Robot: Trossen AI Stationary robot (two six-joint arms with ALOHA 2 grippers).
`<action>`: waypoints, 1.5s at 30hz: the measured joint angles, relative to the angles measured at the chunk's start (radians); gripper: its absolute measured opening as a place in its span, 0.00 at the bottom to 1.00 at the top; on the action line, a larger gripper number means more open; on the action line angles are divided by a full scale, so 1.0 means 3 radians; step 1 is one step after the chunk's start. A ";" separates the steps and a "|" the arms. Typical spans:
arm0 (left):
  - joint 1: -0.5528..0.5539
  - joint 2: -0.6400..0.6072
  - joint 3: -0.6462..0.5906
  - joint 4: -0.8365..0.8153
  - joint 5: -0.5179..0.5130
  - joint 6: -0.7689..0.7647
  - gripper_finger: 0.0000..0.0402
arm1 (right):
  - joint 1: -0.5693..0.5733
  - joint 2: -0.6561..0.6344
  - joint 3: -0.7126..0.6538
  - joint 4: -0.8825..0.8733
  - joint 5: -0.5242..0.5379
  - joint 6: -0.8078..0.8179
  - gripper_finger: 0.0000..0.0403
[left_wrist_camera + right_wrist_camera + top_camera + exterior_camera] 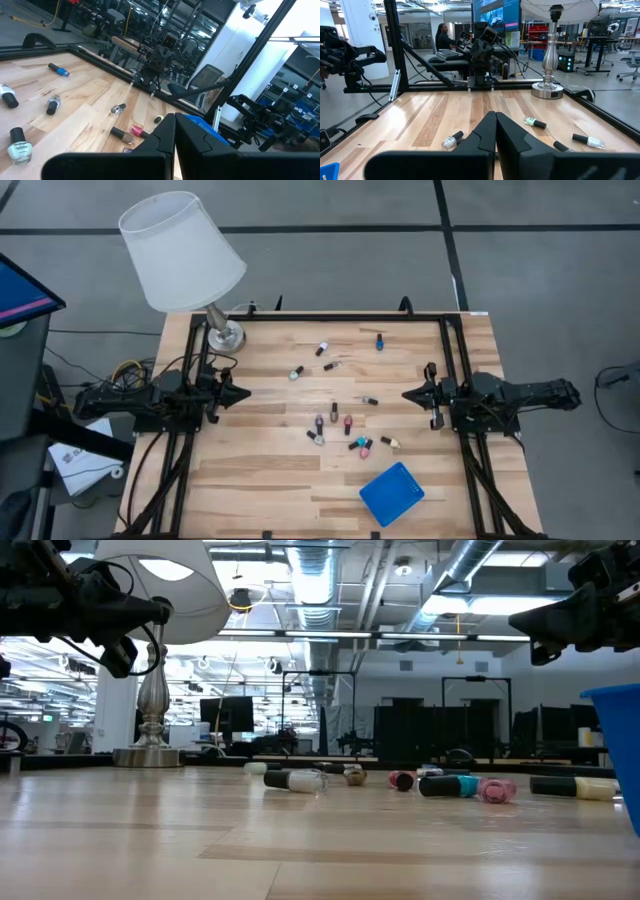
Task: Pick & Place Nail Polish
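Several tiny nail polish bottles (340,420) lie on their sides, scattered over the middle of the wooden table; some show in the low view (455,785), the left wrist view (20,142) and the right wrist view (535,122). A small blue square tray (391,493) lies near the front edge. My left gripper (246,392) is shut and empty at the table's left side, above the wood. My right gripper (406,394) is shut and empty at the right side, facing it.
A table lamp with a white shade (182,250) and silver base (226,335) stands at the far left corner. Black frame rails (455,370) run along the table's left and right sides. A person sits at a desk beyond the table (441,35).
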 joint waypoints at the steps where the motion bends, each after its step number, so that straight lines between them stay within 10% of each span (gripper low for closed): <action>1: 0.0000 0.0000 0.0000 0.0000 0.0000 0.0000 0.00 | -0.0002 0.0000 0.0000 0.0001 0.0008 -0.0001 0.00; 13: 0.0000 0.0001 0.0000 0.0000 0.0000 -0.0001 0.00 | -0.0063 0.0001 -0.0001 0.0027 0.0114 0.0095 0.00; 34: 0.0000 0.0001 0.0000 0.0000 0.0000 -0.0001 0.00 | -0.0061 0.0001 -0.0001 0.0021 0.0114 0.2503 0.00; 45: 0.0000 0.0000 0.0001 0.0000 0.0000 -0.0001 0.00 | -0.0283 0.0068 0.0212 -0.0017 0.0638 0.2292 0.13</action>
